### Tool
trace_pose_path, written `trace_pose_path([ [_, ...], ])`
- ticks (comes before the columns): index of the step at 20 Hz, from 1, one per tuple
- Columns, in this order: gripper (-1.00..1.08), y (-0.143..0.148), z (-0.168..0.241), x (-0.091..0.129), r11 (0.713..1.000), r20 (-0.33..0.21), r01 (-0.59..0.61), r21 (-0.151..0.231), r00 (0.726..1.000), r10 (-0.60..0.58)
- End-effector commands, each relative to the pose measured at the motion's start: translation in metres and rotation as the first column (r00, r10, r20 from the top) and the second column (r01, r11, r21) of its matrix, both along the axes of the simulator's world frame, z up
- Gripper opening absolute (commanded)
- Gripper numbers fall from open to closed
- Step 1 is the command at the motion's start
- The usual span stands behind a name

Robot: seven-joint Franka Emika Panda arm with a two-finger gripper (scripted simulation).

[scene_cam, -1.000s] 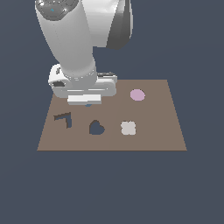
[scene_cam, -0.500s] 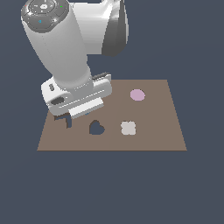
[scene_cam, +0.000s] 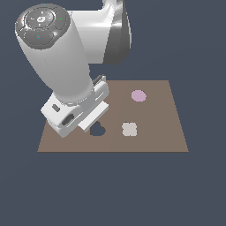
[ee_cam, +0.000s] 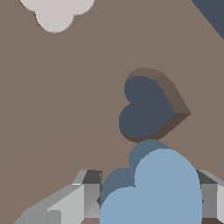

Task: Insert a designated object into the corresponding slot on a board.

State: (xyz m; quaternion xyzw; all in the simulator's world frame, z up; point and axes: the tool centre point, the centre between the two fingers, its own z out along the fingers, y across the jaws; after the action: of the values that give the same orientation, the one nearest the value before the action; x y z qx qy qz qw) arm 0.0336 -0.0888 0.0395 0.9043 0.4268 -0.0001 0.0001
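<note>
Gripper (scene_cam: 81,128) and wrist housing are being shown in the exterior view low over the board (scene_cam: 163,132), toward the exterior view's left; the fingers themselves are being hidden there by the white arm (scene_cam: 62,70), so the grip cannot be judged from this view. The heart-shaped slot (scene_cam: 98,130) is being partly covered at its upper edge by the gripper body, the rest of its dark outline being left visible just beside the hand. A beige clover piece (scene_cam: 129,129) is being displayed lying flat near the slot, toward the exterior view's right, and a pink disc (scene_cam: 138,96) is being shown farther back on the board, well apart from the gripper. In the wrist view, the gripper (ee_cam: 151,192) is being seen closed on the light-blue heart piece (ee_cam: 153,188), one grey finger (ee_cam: 89,192) being pressed against each flank of the piece. The piece is being held above the board (ee_cam: 65,100), just beside the slot (ee_cam: 146,107) and not inside it, the cut-out's brown wall being visible along its far rim. The clover piece (ee_cam: 57,11) is being cropped at the picture's edge.
</note>
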Motion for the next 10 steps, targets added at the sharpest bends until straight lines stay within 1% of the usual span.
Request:
trace_pose_path([
  [1,-1.0,0.004,0.001,0.008,0.995,0.0,-0.104,0.0,0.995,0.104],
  [5,-1.0,0.011,0.001,0.019,0.97,0.0,-0.242,0.0,0.97,0.242],
  [10,-1.0,0.02,0.001,0.028,0.926,0.0,-0.377,0.0,0.926,0.377],
])
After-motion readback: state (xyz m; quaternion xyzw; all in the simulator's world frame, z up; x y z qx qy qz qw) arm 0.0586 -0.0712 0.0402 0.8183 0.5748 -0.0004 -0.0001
